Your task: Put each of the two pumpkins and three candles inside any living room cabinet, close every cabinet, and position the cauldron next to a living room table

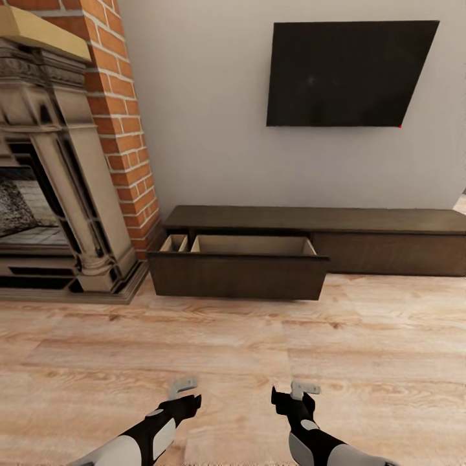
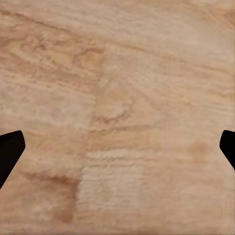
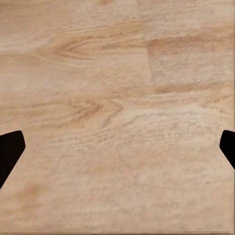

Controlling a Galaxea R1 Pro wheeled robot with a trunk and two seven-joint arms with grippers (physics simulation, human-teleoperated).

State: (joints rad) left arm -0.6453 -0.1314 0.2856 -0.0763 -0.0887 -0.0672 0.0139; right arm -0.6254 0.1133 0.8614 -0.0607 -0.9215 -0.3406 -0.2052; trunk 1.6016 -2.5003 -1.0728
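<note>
The long low dark-brown cabinet (image 1: 362,223) stands against the white wall ahead. Its left drawer (image 1: 236,275) is pulled out over the floor and shows pale beige walls; its bottom is hidden behind the drawer front. The right drawer front is shut. Low in the head view, my left gripper (image 1: 184,388) and right gripper (image 1: 301,390) hang over bare wood floor, well short of the drawer. In the wrist views the left gripper (image 2: 117,147) and right gripper (image 3: 117,147) are open, dark fingertips wide apart with nothing between them. The pumpkins, candles, cauldron and table are out of view.
An ornate beige fireplace (image 1: 58,168) with a red brick column (image 1: 123,116) stands at the left, its base touching the cabinet's end. A black TV (image 1: 346,74) hangs on the wall above the cabinet. Light wood floor (image 1: 259,349) stretches between me and the drawer.
</note>
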